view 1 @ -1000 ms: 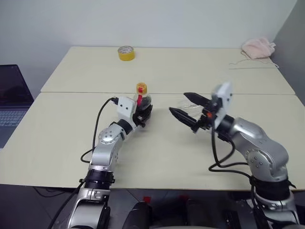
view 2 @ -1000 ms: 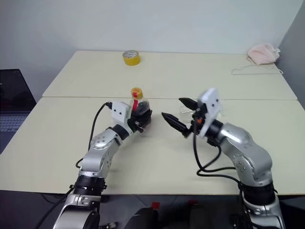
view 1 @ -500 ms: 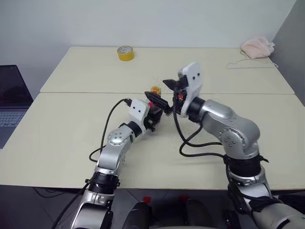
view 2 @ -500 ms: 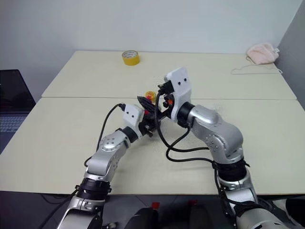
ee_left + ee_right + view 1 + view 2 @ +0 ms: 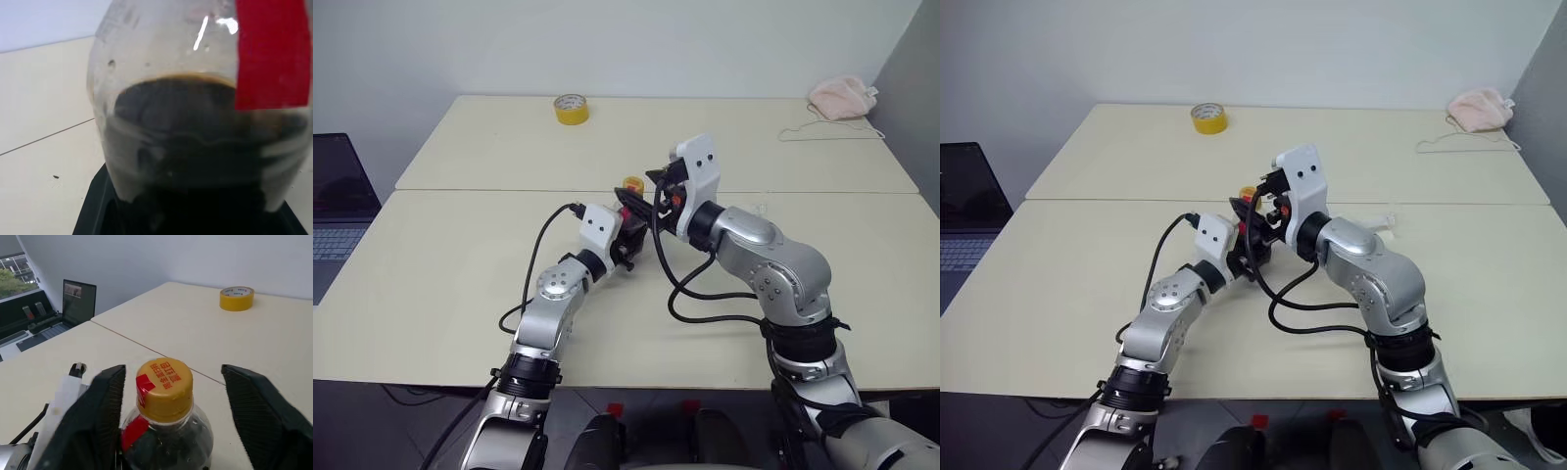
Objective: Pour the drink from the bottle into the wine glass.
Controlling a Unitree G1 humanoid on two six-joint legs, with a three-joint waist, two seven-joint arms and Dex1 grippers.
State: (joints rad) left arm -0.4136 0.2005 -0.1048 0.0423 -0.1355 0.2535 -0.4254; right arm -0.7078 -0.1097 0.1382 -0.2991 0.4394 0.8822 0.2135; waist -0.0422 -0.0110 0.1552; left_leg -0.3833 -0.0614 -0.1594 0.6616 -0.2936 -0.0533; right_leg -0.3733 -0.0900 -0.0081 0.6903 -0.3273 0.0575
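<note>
Nearest you, the left gripper (image 5: pixel 628 233) is clamped on the lower body of the bottle (image 5: pixel 195 122), which stands upright at the centre of the table (image 5: pixel 460 294). The drink (image 5: pixel 186 147) fills roughly its lower half. If that grip is light, the ribbed plastic could spin in the fingers when the cap is twisted. If it is hard, the soft wall could squash and push cola out as the seal breaks.

Just above, the right gripper (image 5: pixel 173 374) is spread, one finger on each side of the yellow cap (image 5: pixel 164 382) with a gap on both sides. An off-centre close could shove the neck and tip the bottle.

At 3 o'clock from the bottle, beside the right forearm, a faint clear shape is probably the wine glass (image 5: pixel 1389 211). A swing of that forearm could knock it.

You cannot tell whether the glass stands or lies, and the arm blocks part of it. The bottle's foot is hidden behind the left fingers. Far off, the tape roll (image 5: pixel 572 108) sits at 11 o'clock and a pink cloth (image 5: pixel 843 96) at 1 o'clock.
</note>
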